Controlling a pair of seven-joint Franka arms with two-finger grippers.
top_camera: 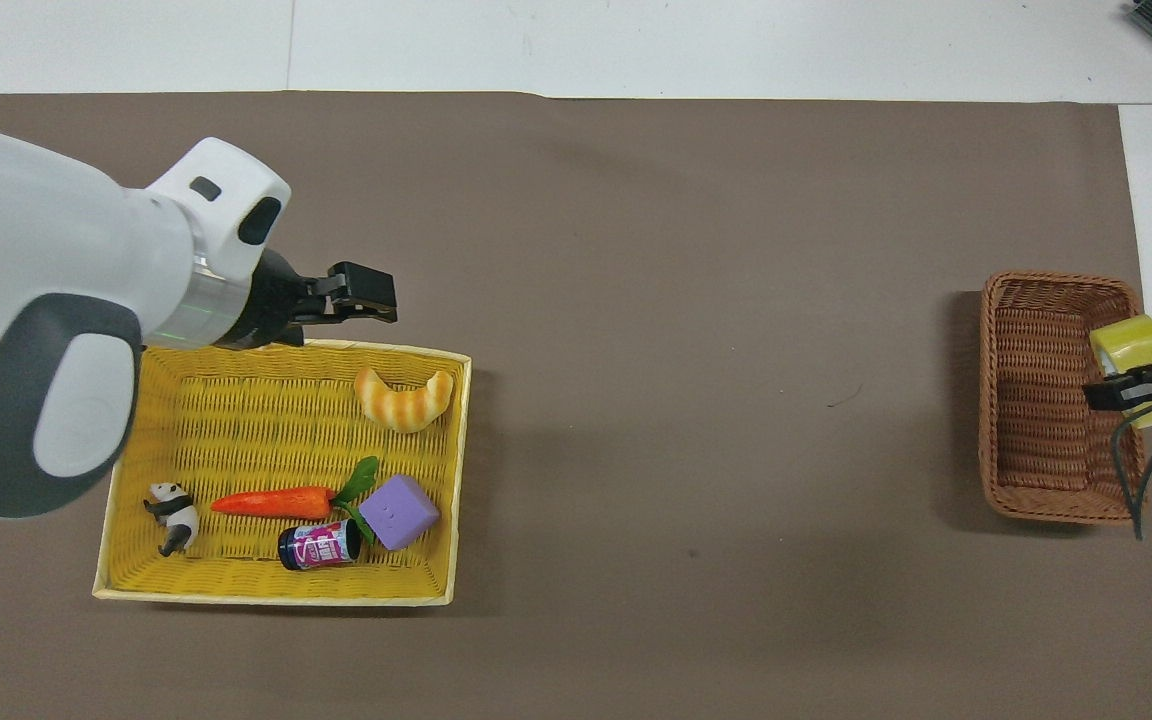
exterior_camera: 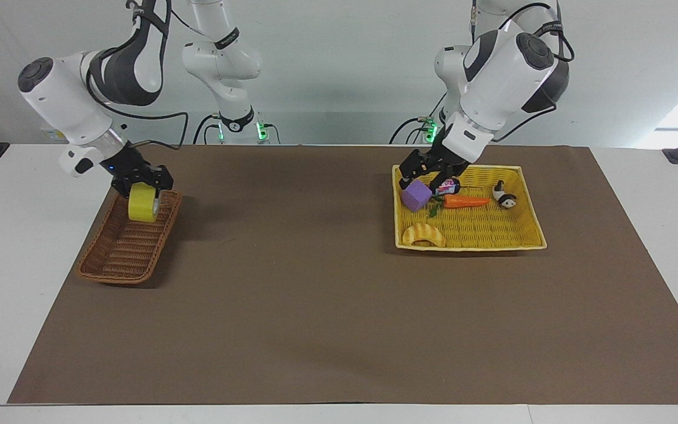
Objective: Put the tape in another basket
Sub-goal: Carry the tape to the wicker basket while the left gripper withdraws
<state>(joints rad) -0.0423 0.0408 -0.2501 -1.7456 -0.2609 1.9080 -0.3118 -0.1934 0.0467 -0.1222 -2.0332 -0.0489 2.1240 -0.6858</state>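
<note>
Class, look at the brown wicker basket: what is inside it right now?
The brown wicker basket shows only bare weave inside. The tape, gripped by the right gripper, hangs over the end nearer the robots, hiding the floor beneath it.

Bright, even overhead light w/ soft shadows; sharp, no glare.

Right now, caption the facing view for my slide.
Right gripper holds the tape over the wicker basket; left gripper hangs open over the yellow basket.
</note>
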